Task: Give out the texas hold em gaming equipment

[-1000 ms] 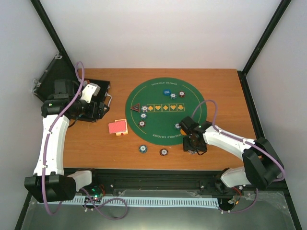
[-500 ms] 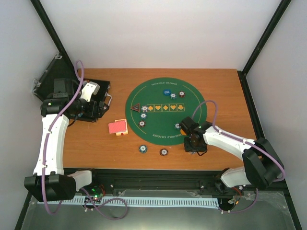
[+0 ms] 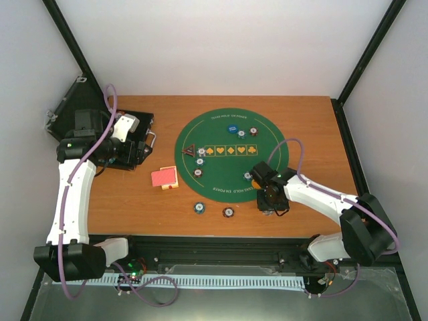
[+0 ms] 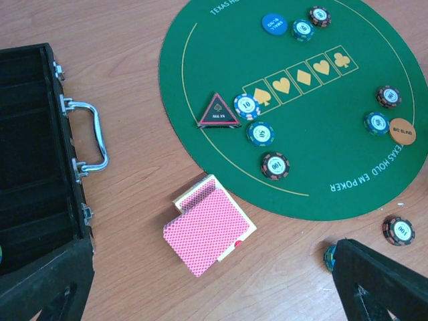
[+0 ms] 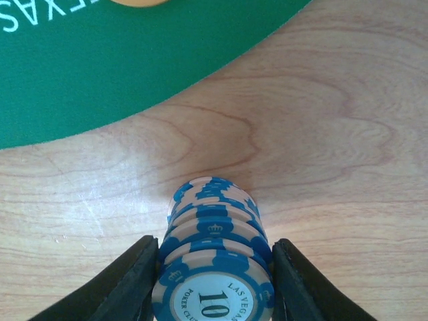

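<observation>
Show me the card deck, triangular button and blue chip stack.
card deck [image 4: 208, 233], left wrist view, red back.
triangular button [image 4: 219, 112], left wrist view, dark centre.
blue chip stack [image 5: 214, 234], right wrist view, striped rims.

Pretty clearly a robotics lab cell, not anyone's game room. The wooden worktop [image 3: 314, 134] is boxed in by plain white walls [image 3: 214, 47], with black frame posts [image 3: 67, 39] running up at 11 and 1 o'clock. A white left arm [image 3: 70, 194] and right arm [image 3: 314, 197] are bolted to a black rail [image 3: 214, 249] along the 6 o'clock edge, purple cables [image 3: 289, 141] looped over them, slotted cable duct [image 3: 221, 282] just below. The only homey stuff is a green felt mat [image 3: 227, 170] in the middle, poker chips [image 3: 198, 208] on and around it, red-backed cards [image 3: 164, 177] just off its 8 o'clock edge, and a black case [image 3: 134, 134] at 9 o'clock
</observation>
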Controlling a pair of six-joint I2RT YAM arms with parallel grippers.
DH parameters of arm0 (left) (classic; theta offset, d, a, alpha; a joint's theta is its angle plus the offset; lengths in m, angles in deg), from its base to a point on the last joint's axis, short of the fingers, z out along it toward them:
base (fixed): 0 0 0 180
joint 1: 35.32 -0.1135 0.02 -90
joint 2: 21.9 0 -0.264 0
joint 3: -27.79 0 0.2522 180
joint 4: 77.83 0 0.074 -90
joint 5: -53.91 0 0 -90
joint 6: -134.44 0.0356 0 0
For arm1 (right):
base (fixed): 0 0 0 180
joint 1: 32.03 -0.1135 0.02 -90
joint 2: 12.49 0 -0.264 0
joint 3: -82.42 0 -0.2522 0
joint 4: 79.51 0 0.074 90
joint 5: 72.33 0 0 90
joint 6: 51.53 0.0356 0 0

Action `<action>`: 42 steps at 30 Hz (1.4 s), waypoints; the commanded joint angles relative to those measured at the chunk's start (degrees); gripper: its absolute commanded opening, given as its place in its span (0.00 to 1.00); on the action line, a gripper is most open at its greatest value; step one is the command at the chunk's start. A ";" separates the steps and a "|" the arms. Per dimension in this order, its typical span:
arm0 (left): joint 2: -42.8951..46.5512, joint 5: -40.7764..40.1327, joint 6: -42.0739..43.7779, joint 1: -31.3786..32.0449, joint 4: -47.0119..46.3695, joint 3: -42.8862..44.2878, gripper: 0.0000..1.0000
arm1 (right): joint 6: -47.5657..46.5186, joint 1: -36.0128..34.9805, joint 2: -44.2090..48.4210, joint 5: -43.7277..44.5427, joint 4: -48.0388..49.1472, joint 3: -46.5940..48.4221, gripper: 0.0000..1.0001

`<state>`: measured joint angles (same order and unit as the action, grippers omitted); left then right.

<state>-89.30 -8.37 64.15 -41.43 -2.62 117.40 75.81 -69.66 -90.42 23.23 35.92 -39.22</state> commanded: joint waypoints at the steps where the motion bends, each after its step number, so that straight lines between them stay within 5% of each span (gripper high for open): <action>1: 0.49 0.62 -0.03 -0.31 0.16 0.63 1.00 | -0.15 -0.17 1.65 1.31 -2.04 2.42 0.24; 12: 0.60 -0.04 0.14 -0.31 0.51 0.95 1.00 | -6.70 2.37 -7.45 2.97 -6.98 24.34 0.20; 32: -1.05 -1.12 0.94 -0.28 -0.31 -0.55 1.00 | -14.75 9.16 -66.85 -3.37 -9.44 89.43 0.16; 42: -1.72 -0.90 1.28 -0.31 -1.15 -1.30 1.00 | -15.00 10.50 -72.10 -4.19 -8.41 93.26 0.23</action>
<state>-90.61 -9.37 64.28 -41.43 -2.77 115.72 61.71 -59.86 -160.62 19.87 28.12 52.67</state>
